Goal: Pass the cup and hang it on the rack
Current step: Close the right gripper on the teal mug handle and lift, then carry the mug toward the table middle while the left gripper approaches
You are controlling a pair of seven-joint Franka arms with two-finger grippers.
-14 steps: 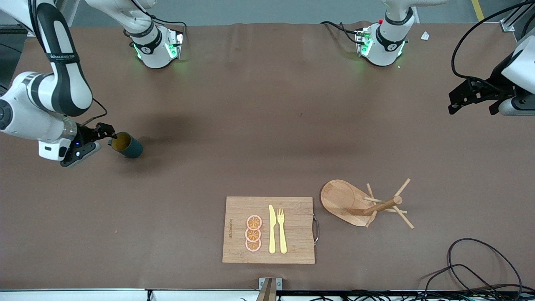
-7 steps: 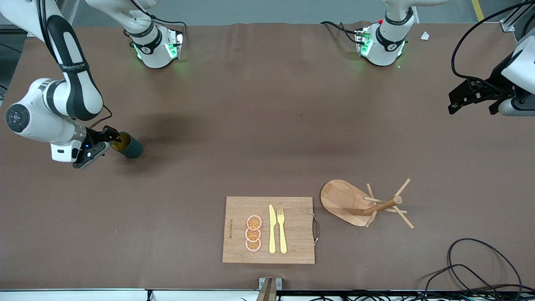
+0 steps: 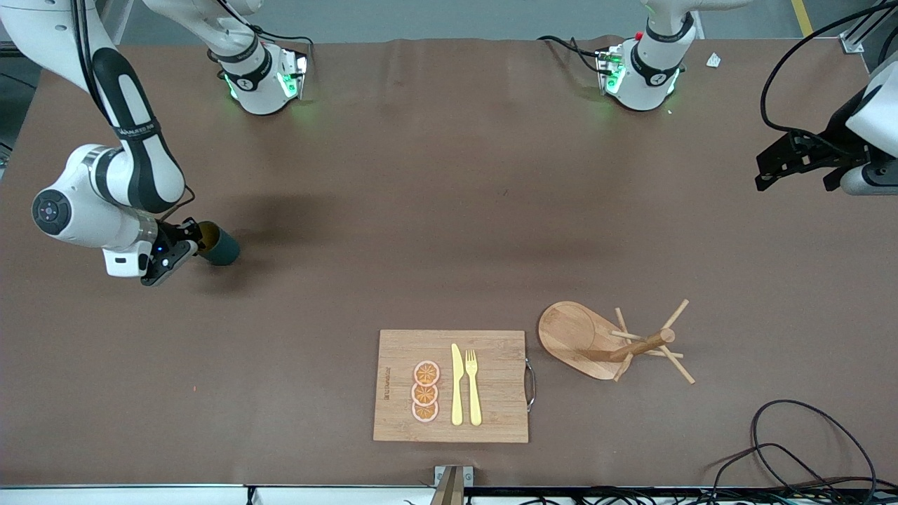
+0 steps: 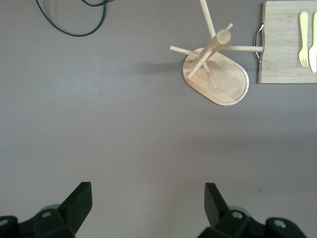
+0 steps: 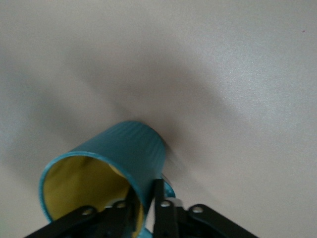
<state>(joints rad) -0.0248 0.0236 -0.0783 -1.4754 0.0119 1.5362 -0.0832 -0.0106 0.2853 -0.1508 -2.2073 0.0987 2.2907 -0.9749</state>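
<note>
Your right pincer (image 3: 188, 240) is closing on the cup's (image 3: 219, 245) rim at 9 o'clock of the surface (image 3: 449, 210), so let it shut, then lift it slowly and level toward the wide-open, empty left pincer (image 3: 796, 170) waiting at 3 o'clock.

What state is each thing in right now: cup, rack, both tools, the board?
cup: on the table, wall between the right tool's closing fingers
right tool: closing on the cup's rim
left tool: open, empty, waiting above the table
rack: upright, pegs bare
cutting board: flat, carrying knife, fork, slices

Both arms are glossy white with black joint bands, green-lit bases, black cables, and a black hand (image 3: 184, 240) each.
</note>
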